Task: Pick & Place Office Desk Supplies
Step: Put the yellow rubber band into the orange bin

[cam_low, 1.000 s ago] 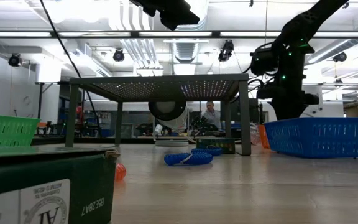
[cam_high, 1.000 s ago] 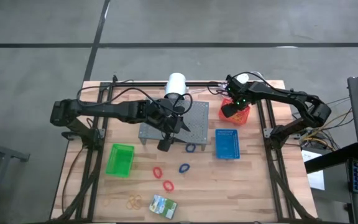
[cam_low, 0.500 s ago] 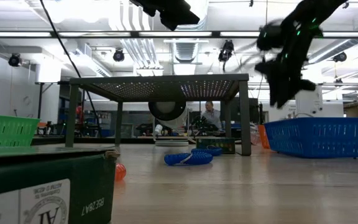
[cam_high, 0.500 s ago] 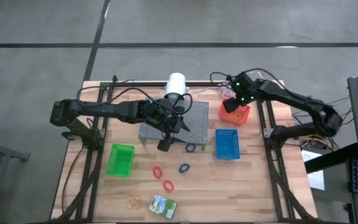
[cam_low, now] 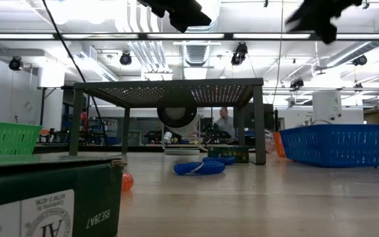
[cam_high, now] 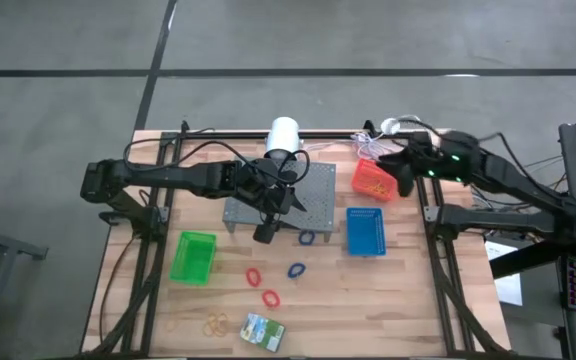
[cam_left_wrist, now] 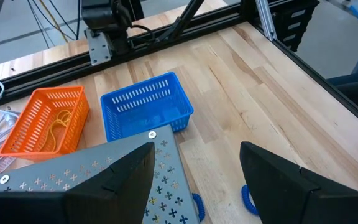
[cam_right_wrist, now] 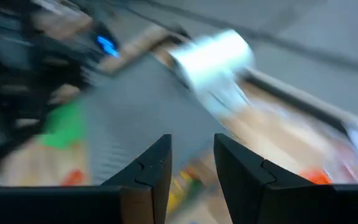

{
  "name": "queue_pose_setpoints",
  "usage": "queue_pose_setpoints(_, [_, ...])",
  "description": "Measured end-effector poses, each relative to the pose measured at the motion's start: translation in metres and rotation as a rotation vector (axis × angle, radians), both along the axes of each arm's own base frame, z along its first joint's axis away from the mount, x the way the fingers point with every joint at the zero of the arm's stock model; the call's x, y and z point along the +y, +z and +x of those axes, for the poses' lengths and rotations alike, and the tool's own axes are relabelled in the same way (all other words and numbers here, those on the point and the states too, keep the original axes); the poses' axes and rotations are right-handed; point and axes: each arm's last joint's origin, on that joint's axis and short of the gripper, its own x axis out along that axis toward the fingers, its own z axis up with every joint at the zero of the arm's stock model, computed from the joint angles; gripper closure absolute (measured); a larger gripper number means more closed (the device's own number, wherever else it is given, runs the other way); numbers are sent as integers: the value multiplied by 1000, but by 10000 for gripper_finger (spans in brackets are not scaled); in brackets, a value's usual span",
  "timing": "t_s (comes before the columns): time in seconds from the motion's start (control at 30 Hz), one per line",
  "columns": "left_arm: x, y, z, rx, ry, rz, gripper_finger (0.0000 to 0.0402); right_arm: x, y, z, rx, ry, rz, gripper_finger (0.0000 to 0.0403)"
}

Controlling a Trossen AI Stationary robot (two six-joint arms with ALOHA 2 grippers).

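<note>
Your right gripper (cam_high: pixel 405 172) is hanging beside the red basket (cam_high: pixel 372 179), its 2 fingers parted narrowly, gripping nothing.

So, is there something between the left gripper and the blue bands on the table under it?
Yes, the edge of the grey stand partly covers one of them. The left gripper, open, hangs at the front edge of the grey stand; one blue band lies just beside it and another blue band a little nearer the front, both on bare wood.
</note>
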Motion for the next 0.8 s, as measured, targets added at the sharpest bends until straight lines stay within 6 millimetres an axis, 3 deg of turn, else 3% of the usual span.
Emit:
queue_pose_setpoints(0.13, [0, 0, 0, 0, 0, 0, 164, 17, 6, -5, -152, 133, -106, 279])
queue_pose_setpoints(0.27, [0, 0, 0, 0, 0, 0, 164, 27, -1, 1, -189, 231, -164, 277])
queue_pose_setpoints(0.6, [0, 0, 0, 27, 55, -78, 164, 50, -43, 33, -211, 337, -315, 290])
queue_pose_setpoints(0.8, [0, 0, 0, 31, 63, -90, 164, 69, -73, 44, -245, 296, -376, 296])
